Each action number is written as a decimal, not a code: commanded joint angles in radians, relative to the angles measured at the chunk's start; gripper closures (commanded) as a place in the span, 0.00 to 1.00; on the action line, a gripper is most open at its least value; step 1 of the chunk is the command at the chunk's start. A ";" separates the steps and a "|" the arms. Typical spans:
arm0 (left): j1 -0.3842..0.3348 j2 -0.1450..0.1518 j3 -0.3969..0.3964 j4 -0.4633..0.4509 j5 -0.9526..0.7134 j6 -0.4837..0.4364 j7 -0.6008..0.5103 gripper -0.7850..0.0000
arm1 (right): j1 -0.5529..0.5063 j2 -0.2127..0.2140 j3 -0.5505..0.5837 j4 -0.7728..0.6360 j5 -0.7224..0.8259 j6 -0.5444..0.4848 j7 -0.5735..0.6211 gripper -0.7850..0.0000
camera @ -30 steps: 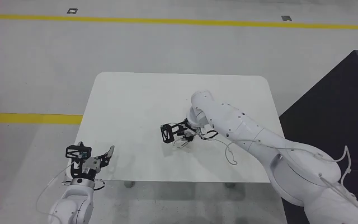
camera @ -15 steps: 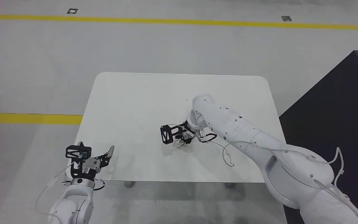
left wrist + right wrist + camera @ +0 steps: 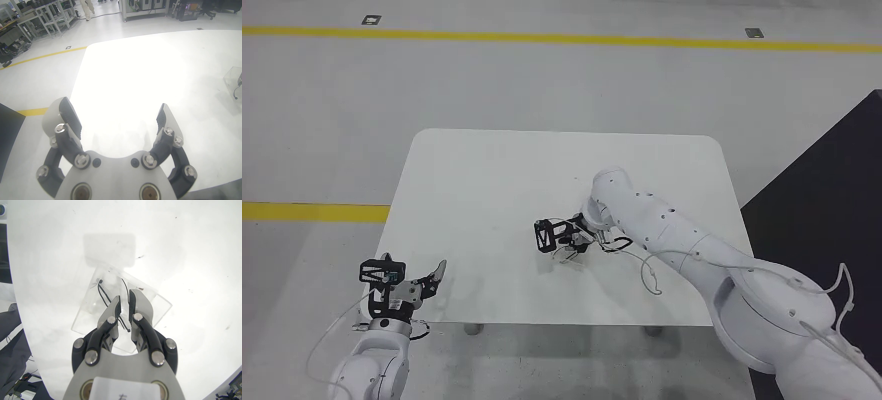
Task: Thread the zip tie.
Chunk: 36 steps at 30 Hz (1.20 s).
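Note:
A clear plastic tray [image 3: 90,306] lies on the white table [image 3: 482,180] near its middle, with black zip ties in it. One zip tie [image 3: 103,294] is looped beside my right gripper's fingers, and another zip tie [image 3: 124,287] runs down between them. My right gripper [image 3: 124,302] hangs just over the tray with its fingers a narrow gap apart, not clamped on a tie. From above, the right gripper [image 3: 550,236] is over the tray [image 3: 570,250]. My left gripper [image 3: 115,117] is open and holds nothing, at the table's near left corner [image 3: 430,277].
The tray's corner [image 3: 231,75] appears far off in the left wrist view. A thin white cable [image 3: 650,275] trails from the right arm across the table. The dark block [image 3: 832,200] stands off the table's right side.
The right gripper has shifted a little to the right over the tray. The left arm has stayed put.

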 commanded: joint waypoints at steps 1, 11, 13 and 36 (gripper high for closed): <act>0.000 0.000 0.000 0.000 0.000 0.000 0.000 0.00 | 0.000 0.000 0.000 -0.001 0.001 0.000 0.001 0.87; 0.000 0.000 0.000 0.000 0.000 0.000 0.000 0.00 | 0.000 0.000 0.000 -0.001 0.001 0.000 0.001 1.00; 0.000 0.000 0.000 0.000 0.000 0.000 0.000 0.00 | 0.000 0.000 0.000 -0.001 0.001 0.000 0.001 1.00; 0.000 0.000 0.000 0.000 0.000 0.000 0.000 0.00 | 0.000 0.000 0.000 -0.001 0.001 0.000 0.001 1.00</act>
